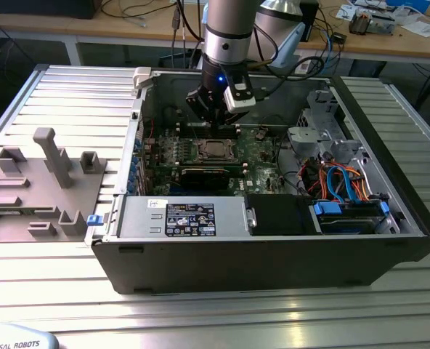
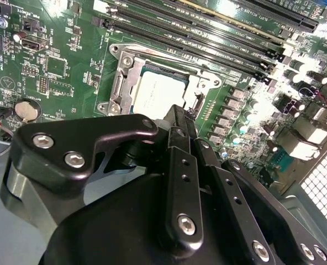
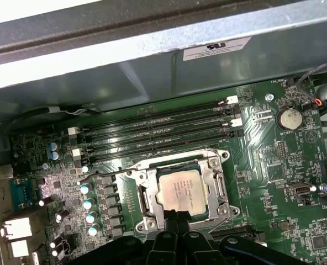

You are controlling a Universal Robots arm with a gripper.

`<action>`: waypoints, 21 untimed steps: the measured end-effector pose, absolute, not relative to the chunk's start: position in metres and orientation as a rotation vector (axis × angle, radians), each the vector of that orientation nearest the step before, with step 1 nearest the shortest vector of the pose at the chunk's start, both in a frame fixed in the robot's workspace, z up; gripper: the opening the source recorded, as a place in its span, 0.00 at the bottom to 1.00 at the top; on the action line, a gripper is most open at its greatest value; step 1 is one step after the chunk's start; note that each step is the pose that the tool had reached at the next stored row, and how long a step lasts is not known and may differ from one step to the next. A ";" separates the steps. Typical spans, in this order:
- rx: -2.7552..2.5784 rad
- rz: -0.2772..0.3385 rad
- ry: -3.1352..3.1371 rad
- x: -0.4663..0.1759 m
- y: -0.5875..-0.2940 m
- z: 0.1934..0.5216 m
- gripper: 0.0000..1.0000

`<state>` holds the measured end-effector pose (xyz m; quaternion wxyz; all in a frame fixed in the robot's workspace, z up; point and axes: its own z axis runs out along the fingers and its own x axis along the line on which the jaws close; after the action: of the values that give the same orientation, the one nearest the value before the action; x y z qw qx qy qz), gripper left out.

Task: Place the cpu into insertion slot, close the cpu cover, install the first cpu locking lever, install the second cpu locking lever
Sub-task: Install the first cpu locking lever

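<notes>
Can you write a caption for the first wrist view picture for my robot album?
Black gripper poised beside the square silver cpu seated under its metal cover.

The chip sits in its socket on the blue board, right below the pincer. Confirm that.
Wrong on colour: the board is green, as both wrist views show. The chip does sit in its socket, with the pincer right at its edge.

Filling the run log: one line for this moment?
cpu: seated in insertion slot | cpu cover: closed | hand: at cover edge

The arm (image 1: pixel 229 33) points straight down, end effector (image 1: pixel 213 125) fingers pressed together
</notes>
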<state>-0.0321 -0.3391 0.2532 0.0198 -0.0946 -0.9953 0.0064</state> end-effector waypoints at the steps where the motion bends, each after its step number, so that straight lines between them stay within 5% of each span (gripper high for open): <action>1: -0.292 0.020 -3.088 -0.032 -0.339 0.253 0.11; 21: -0.249 0.021 -3.092 -0.032 -0.339 0.253 0.11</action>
<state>-0.0321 -0.3391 0.2532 0.0197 -0.0803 -0.9966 0.0067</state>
